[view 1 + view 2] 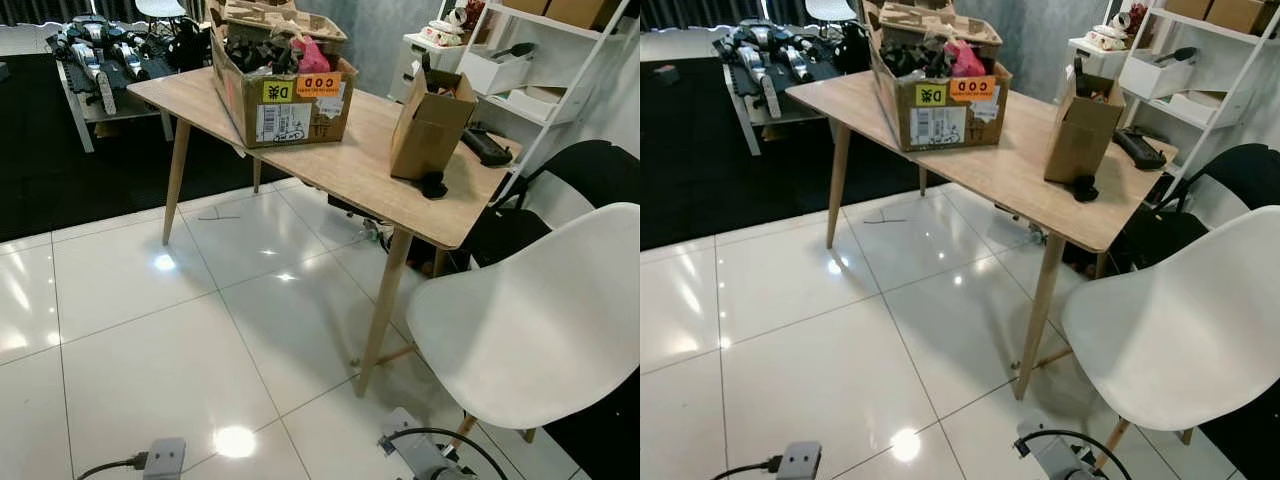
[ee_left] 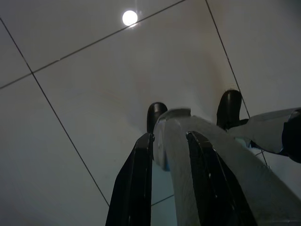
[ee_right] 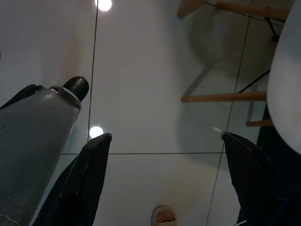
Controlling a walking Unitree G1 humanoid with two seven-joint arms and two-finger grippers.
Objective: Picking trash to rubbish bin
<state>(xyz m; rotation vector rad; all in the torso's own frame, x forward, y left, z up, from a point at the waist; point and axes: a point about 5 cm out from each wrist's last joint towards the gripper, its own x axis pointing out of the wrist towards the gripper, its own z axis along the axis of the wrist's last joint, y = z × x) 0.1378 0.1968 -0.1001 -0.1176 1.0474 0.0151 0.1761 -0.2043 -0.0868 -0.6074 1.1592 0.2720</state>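
Below, both pincers hang over white floor tiles [image 1: 130, 330], right pincer [image 3: 164, 141] spread wide

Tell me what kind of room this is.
Probably a home living or work room used for storage: a wooden table holding cardboard boxes, a white chair, white shelves and a glossy tiled floor.

Glossy tiled floor [image 1: 150, 330], wooden table [image 1: 370, 170], cardboard boxes [image 1: 285, 100]
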